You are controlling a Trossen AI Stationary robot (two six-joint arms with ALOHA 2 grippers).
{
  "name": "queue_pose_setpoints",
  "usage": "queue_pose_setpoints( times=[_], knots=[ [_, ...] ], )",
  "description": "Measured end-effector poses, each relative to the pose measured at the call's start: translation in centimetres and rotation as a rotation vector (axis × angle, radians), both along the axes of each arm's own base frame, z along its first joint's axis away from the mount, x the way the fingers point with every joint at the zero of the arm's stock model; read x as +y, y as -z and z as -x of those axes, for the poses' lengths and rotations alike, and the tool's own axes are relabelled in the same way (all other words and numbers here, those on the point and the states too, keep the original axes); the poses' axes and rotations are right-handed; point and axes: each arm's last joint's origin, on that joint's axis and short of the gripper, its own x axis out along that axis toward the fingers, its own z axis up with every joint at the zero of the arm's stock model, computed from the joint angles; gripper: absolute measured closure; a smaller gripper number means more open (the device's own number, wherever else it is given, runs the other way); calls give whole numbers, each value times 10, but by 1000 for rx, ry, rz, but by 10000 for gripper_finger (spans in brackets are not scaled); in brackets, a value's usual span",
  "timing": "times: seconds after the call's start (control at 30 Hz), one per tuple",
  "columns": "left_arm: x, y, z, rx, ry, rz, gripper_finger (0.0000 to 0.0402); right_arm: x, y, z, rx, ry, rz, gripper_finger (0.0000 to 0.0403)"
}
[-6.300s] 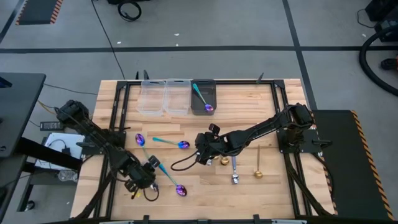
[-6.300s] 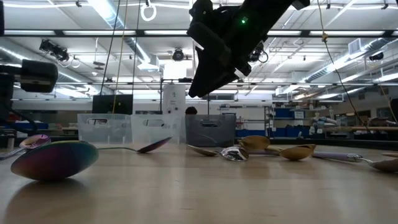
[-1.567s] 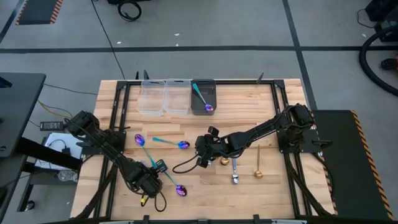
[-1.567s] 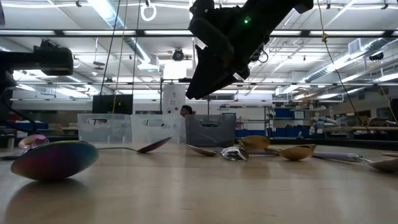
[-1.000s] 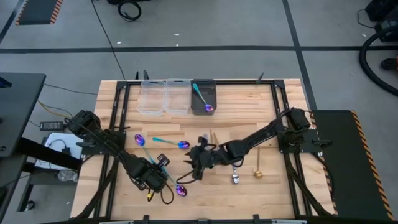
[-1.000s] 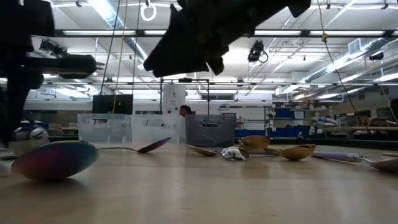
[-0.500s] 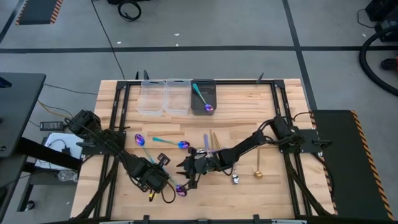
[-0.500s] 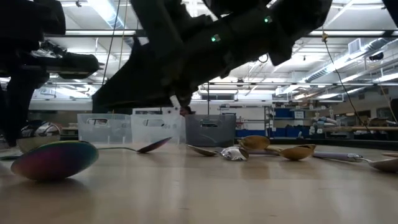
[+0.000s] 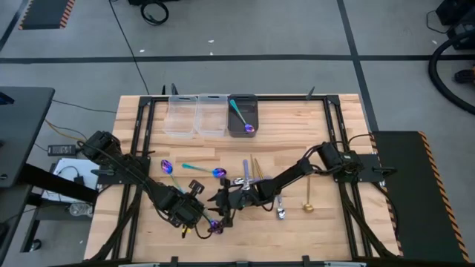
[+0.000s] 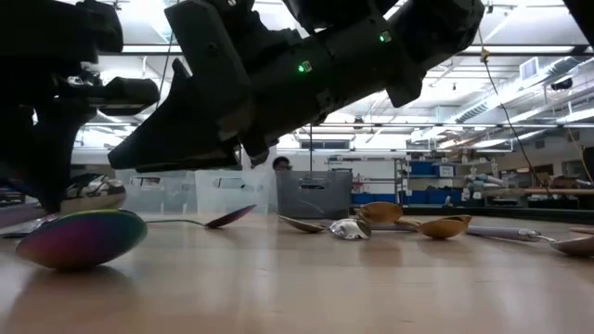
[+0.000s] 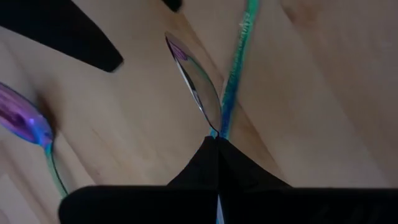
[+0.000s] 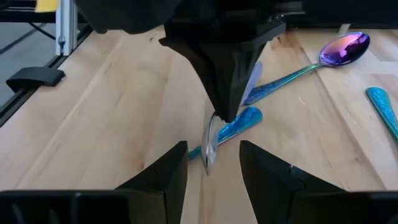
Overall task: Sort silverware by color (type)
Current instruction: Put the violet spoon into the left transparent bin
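My left gripper point(image 12: 225, 112) points down near the table's front left, shut on a silver spoon whose bowl point(image 12: 208, 148) hangs under its tips. My right gripper point(image 12: 211, 167) is open and reaches in low from the right. Its two fingers stand on either side of that bowl, apart from it. Under them a teal-handled spoon point(image 12: 235, 124) lies flat; its iridescent bowl point(image 10: 79, 237) is nearest in the low view. More teal-handled spoons point(image 9: 217, 173) point(image 9: 167, 165) lie on the wood farther back. My left gripper pinches the silver spoon at its neck, just above the bowl point(image 11: 211, 127), between its two shut fingertips. The fingers come from above, pointing steeply down. The bowl point(image 10: 89, 190) hangs below them, seen on edge, clear of the table. A lilac strip point(image 12: 252, 79) shows behind the fingers.
Two clear bins point(image 9: 195, 116) and a dark bin point(image 9: 243, 119) holding one teal-handled spoon stand at the far edge. A lilac-handled spoon point(image 9: 245, 172) and two gold ones point(image 9: 254, 169) lie mid-table; another lilac-handled spoon point(image 9: 280, 204) and a gold one point(image 9: 306, 196) lie to the right.
My right gripper has come down and toward the table's left and near edge, up to my left gripper, uncovering the lilac-handled and gold spoons mid-table. My left wrist has rolled in place, swinging the held spoon's bowl a little.
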Motion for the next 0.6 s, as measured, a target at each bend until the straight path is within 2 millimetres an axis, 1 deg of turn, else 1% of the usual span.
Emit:
queue_pose_setpoints(
  times=[0.4, 0.5, 0.6],
  knots=[
    [5, -1, -7, -58, -46, -5, 401, -3, 3, 1, 32, -6, 38, 251],
    [4, -2, -8, -64, -47, -7, 401, -3, 4, 1, 43, -7, 47, 261],
    [5, -2, -8, -76, -50, -18, 401, -6, 5, 1, 54, -2, 51, 282]
  ],
)
